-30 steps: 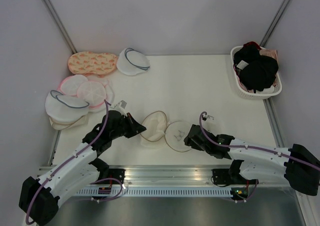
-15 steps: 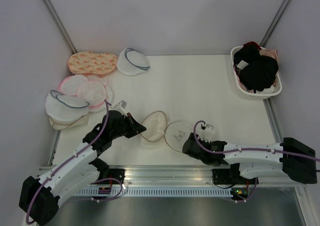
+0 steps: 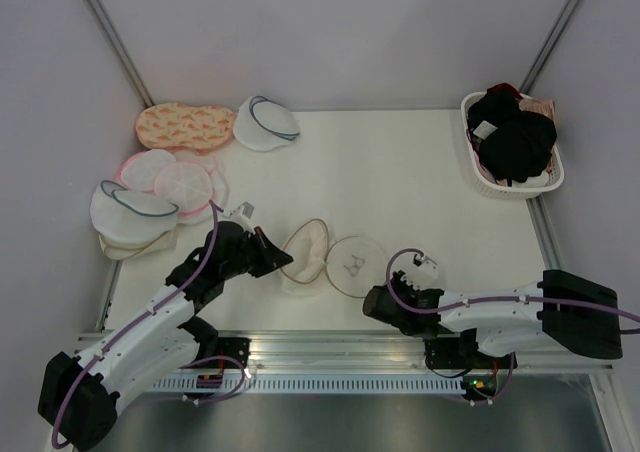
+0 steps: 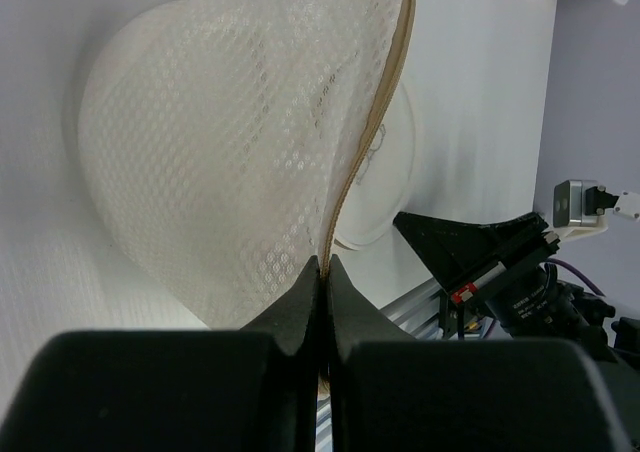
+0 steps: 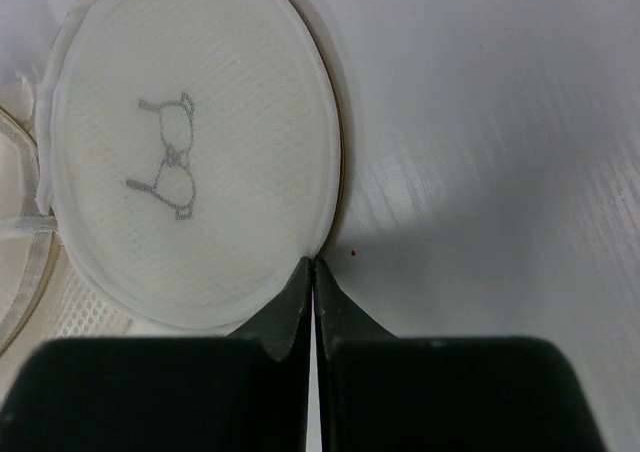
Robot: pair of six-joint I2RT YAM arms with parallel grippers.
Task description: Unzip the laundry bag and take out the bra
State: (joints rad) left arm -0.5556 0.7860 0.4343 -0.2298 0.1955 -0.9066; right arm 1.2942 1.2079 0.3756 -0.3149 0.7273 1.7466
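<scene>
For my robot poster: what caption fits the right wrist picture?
Shut right pincer at the rim of the laundry bag, its bra drawing facing up.

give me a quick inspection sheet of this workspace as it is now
surface: white table, no spills seen
job's things: laundry bag lies unzipped, flat face with the bra drawing folded out beside the mesh half; no bra seen in it
clutter: grey-rimmed pouches, pink-rimmed pouches and orange patterned garment at far left; white basket of black garments at far right
grippers: left gripper shut on the bag's tan rim; right gripper shut, tips at the flat face's edge
cables: purple cables loop along both arms
surroundings: white walls, metal rail at the near edge
</scene>
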